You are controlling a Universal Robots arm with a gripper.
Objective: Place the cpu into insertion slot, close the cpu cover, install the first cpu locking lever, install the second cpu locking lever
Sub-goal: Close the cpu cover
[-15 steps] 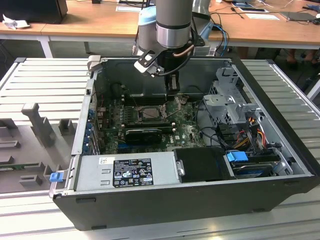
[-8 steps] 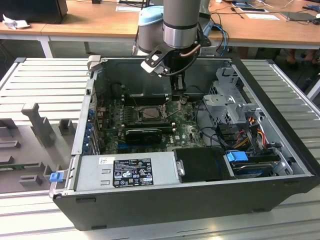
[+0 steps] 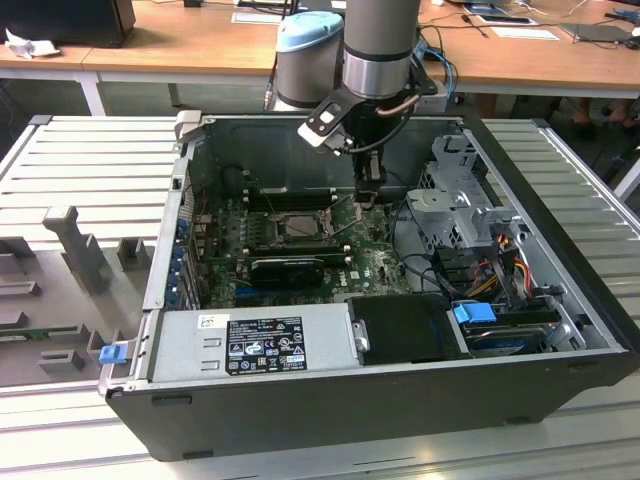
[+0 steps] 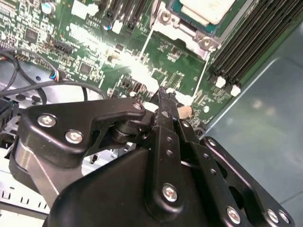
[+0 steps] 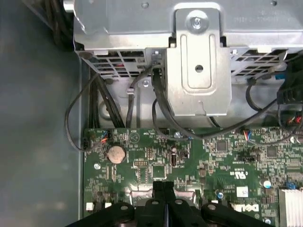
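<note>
- end effector (image 4: 166,98) pinched narrow, nothing held, centre of the second wrist view
- tip just beside locking lever (image 4: 201,78); cpu (image 4: 208,7) seated, top right
- likely lever step; it needs hooking down

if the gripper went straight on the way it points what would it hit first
The gripper would likely meet the green motherboard just beside the insertion slot, though depth is unclear.

i have the arm (image 3: 380,40) hanging near vertical, wrist down; the claw (image 3: 368,190) points downward, its fingers (image 5: 157,191) pressed flat together in both wrist views.
</note>
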